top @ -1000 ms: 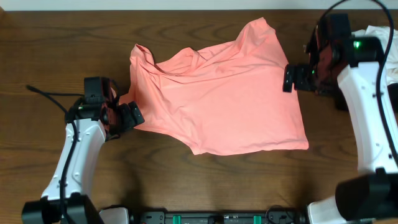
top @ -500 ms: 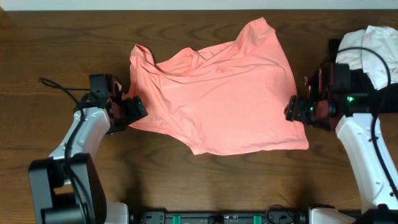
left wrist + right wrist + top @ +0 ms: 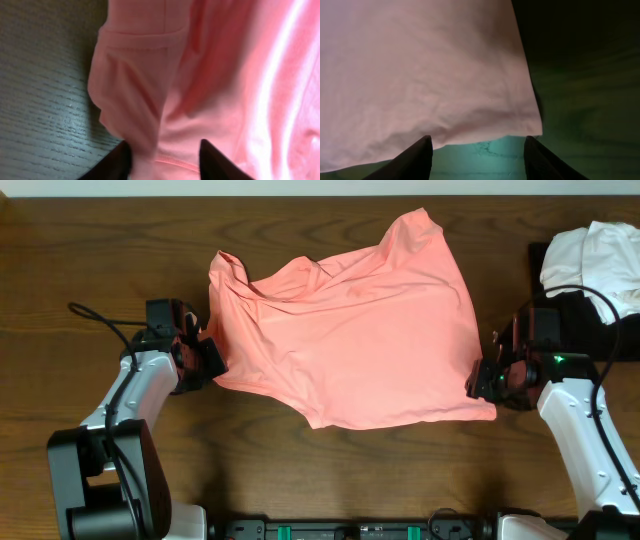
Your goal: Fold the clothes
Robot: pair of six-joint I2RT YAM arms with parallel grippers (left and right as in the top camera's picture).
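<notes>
Shirt (image 3: 210,75) fills left gripper (image 3: 164,150) gap; grip unclear.

Salmon-pink shirt (image 3: 350,330) lies spread but creased, plain face up; hemmed flap at one side sits btwn fingers of L gripper (image 3: 210,362), opp. bottom corner just in front of R gripper (image 3: 479,380)

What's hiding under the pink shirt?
Around the shirt, the wooden table shows. Whatever lies beneath is covered, so I cannot tell.

Overhead even and sharp — wrist views blurred, right one dim.
</notes>
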